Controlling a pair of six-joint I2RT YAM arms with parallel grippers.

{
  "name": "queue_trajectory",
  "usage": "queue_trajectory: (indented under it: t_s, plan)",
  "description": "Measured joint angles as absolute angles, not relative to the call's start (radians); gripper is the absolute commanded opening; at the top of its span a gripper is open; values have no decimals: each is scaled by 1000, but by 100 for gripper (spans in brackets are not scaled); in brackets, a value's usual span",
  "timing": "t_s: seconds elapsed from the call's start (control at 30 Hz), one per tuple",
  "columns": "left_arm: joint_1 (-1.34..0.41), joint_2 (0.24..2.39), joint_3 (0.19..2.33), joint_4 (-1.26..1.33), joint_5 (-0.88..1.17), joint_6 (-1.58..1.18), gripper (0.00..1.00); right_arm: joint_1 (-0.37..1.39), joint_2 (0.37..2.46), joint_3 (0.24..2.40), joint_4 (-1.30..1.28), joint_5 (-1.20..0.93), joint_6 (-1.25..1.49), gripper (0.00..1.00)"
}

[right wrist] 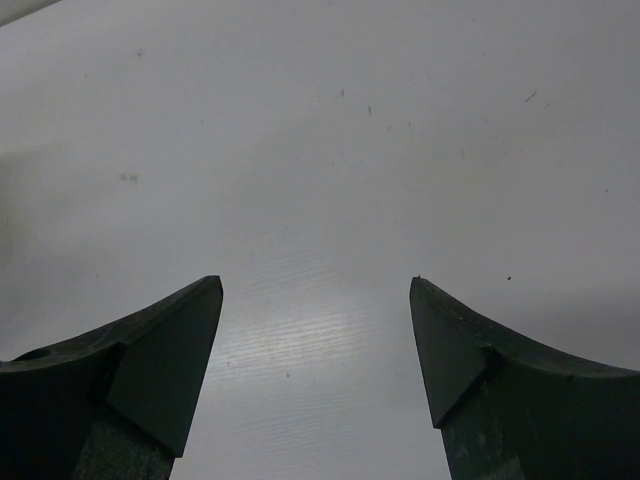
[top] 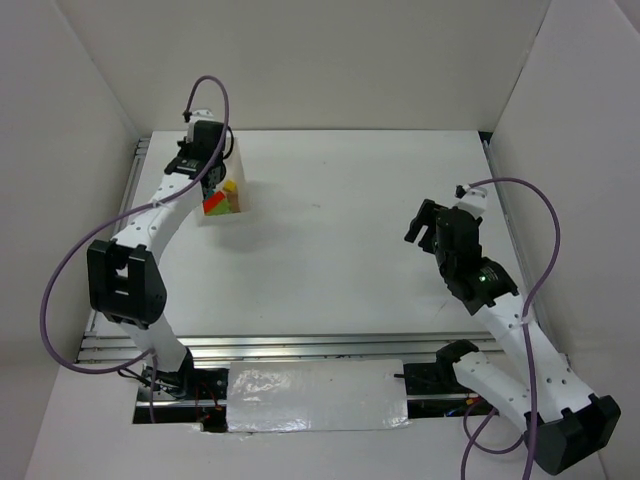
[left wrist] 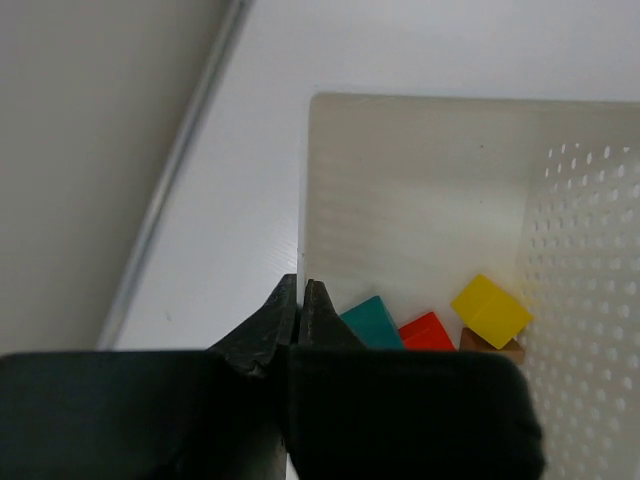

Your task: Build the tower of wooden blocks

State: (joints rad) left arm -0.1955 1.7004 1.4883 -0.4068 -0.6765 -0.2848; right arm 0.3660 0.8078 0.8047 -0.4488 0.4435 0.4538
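Observation:
The wood blocks lie loose inside a white box [left wrist: 420,190] at the table's far left: a teal one [left wrist: 372,322], a red one [left wrist: 428,332], a yellow one [left wrist: 490,310] and a tan one [left wrist: 492,345] partly under it. From above, the box [top: 238,168] stands tipped, with red [top: 214,205] and yellow [top: 230,187] blocks showing at its mouth. My left gripper [left wrist: 300,295] is shut on the box's thin side wall, at its edge. My right gripper [top: 425,225] hangs open over bare table at the right, nothing between its fingers [right wrist: 170,350].
White enclosure walls stand on the left, back and right. A metal rail [top: 135,170] runs along the table's left edge beside the box. A shiny white sheet [top: 318,395] lies at the near edge between the arm bases.

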Motion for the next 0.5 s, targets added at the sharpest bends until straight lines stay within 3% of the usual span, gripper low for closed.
queue_trajectory:
  t_s: [0.27,0.5]
  plan:
    - [-246,1774,1626,-183,-815,168,0,417,788,792,-436,505,443,75]
    - [-331,1834,1491,207,-958,630,0,448,755,780,-422,558,440,72]
